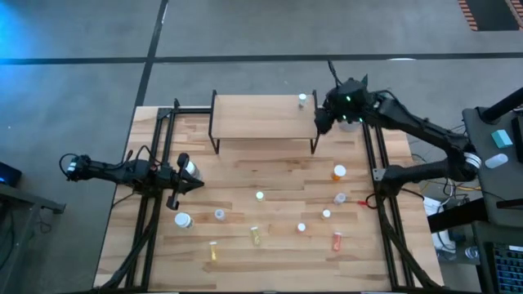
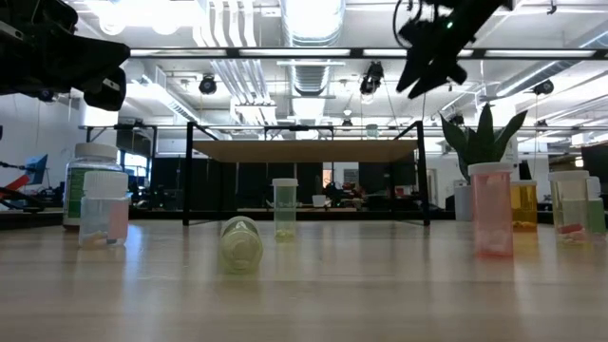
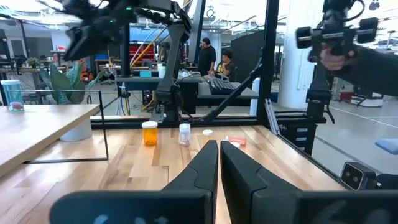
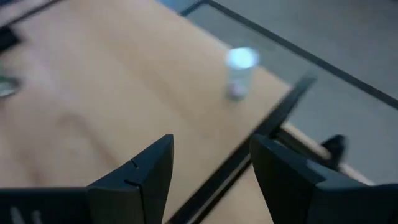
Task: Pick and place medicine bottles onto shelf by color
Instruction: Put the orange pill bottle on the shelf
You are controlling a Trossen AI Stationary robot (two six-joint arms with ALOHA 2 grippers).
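The shelf (image 1: 261, 116) stands at the table's far side, and one clear bottle (image 1: 302, 100) is upright on its top near the right end. My right gripper (image 1: 321, 121) hovers open above the shelf's right end, with that clear bottle (image 4: 239, 71) ahead of its fingers and apart from them. Several bottles are spread over the table: an orange one (image 1: 338, 172), clear ones (image 1: 340, 198), an orange-red one (image 1: 336, 240) and a yellow one (image 1: 256, 235) on their sides. My left gripper (image 1: 181, 175) is shut and raised at the table's left, over a large white bottle (image 1: 189, 168).
A second large white bottle (image 1: 182, 220) stands near the left frame rail. A white plant pot (image 3: 78, 127) sits to the right of the shelf, under my right arm. Black frame rails run along both table sides. Bare wood lies between the shelf and the bottles.
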